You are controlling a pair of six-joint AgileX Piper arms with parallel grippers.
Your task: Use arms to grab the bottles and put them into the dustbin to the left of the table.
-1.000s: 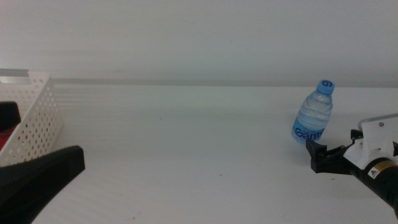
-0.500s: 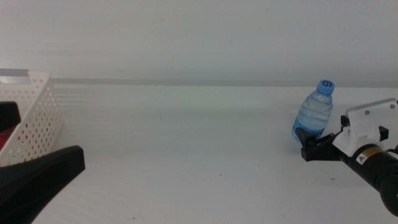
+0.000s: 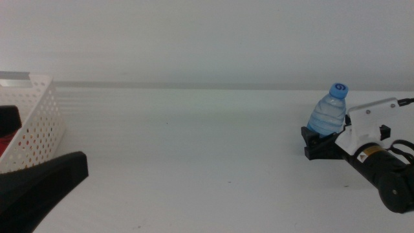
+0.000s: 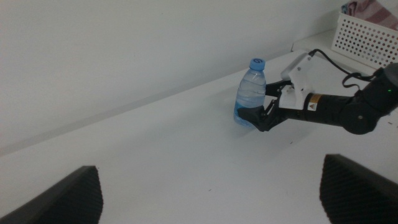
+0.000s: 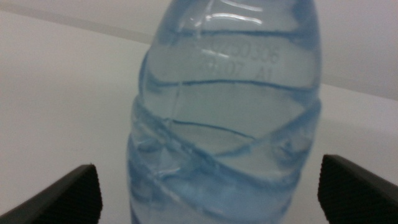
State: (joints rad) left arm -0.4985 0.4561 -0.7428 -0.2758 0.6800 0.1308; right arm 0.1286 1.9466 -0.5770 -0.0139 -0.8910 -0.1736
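Note:
A small clear water bottle [image 3: 330, 111] with a blue cap stands upright at the right of the white table [image 3: 194, 142]. My right gripper [image 3: 317, 144] is open at the bottle's base, one jaw on each side. In the right wrist view the bottle [image 5: 230, 112] fills the space between the jaws, and I see no contact. The left wrist view shows the same bottle [image 4: 250, 94] with the right gripper [image 4: 262, 116] at it. My left gripper [image 3: 45, 184] waits open at the near left, beside the white perforated dustbin [image 3: 42, 120].
Something red lies inside the dustbin. Another white basket shows in the left wrist view, past the right arm. A pale wall runs along the table's far edge.
My right gripper has moved forward and to the left until its jaws stand around the bottle's base. The bottle and the left arm have stayed still.

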